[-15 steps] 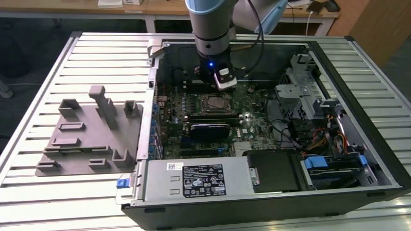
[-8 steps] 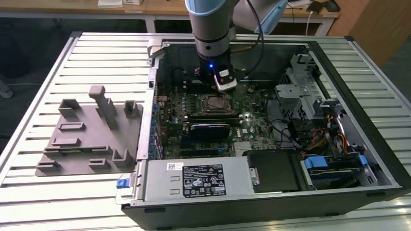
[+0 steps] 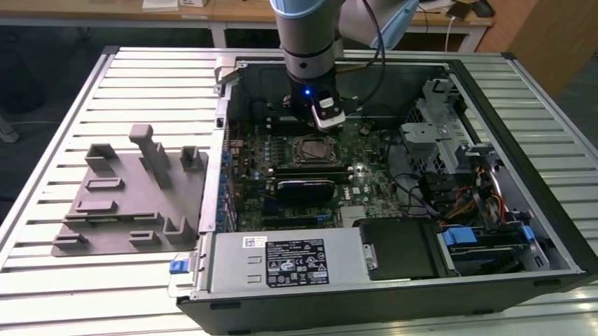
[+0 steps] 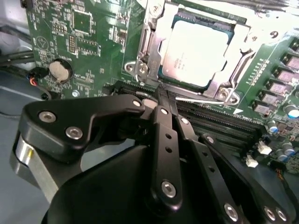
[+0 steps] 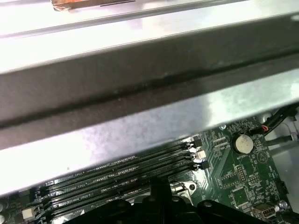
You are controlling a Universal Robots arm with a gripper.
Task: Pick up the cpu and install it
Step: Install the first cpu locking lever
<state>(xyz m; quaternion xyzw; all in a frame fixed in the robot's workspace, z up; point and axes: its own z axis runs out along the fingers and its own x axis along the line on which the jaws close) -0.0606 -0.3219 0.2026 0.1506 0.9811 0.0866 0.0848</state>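
Slatted surface (image 3: 140,77) carries the open computer; cpu (image 4: 198,51) sits in its socket, just beyond the empty, pressed-together end effector (image 4: 163,100).

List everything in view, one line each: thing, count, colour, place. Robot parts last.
cpu: one, silver top, seated in the motherboard socket.
motherboard: one, green, inside the case.
coin battery: one, silver, on the motherboard.
memory slots: several, black, beside the socket.
computer case: one, silver and black, lying open on the table.
grey fixture: one, grey, on the table at the exterior view's left.
gripper: one, black, fingers together, holding nothing, beside the socket.
arm: one, grey and blue, above the case.
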